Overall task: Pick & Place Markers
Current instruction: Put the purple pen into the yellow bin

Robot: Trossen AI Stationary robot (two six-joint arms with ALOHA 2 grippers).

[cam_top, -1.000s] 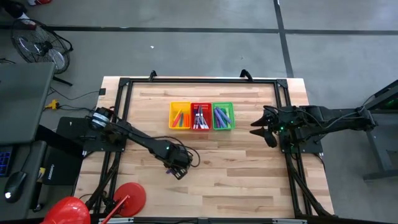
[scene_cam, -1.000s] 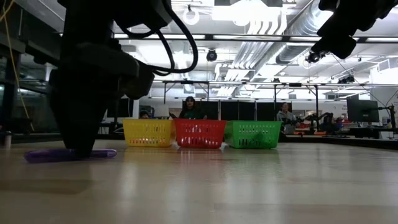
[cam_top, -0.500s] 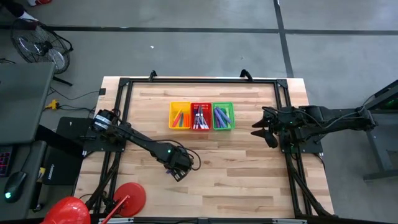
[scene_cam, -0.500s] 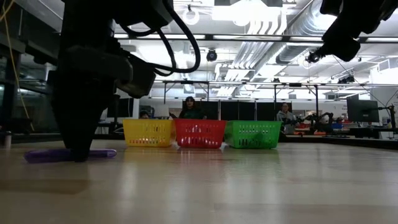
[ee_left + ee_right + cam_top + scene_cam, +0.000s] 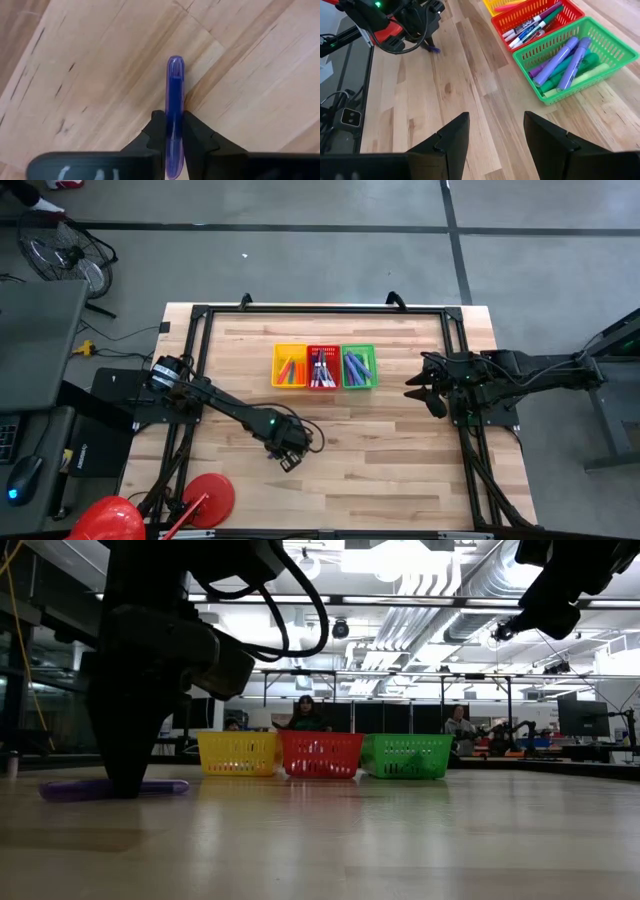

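Purple marker (image 5: 174, 112) lies flat on pale wood-plank worktop (image 5: 400, 470), in front of three mesh baskets. Left pincer (image 5: 170, 131) clenched on its translucent barrel — dark fingers press both sides. Low view shows marker ends poking out past pincer; high view hides it under arm. Right pincer (image 5: 496, 131) partly open, grasping nothing, hovering at worktop's right side — its view shows green basket (image 5: 572, 57) with purple, teal, green markers.

Purple marker (image 5: 174, 115), near end cut off between left hand (image 5: 174, 131) fingers; distant people indistinct.

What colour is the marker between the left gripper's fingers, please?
Purple marker; the left wrist view shows it best.
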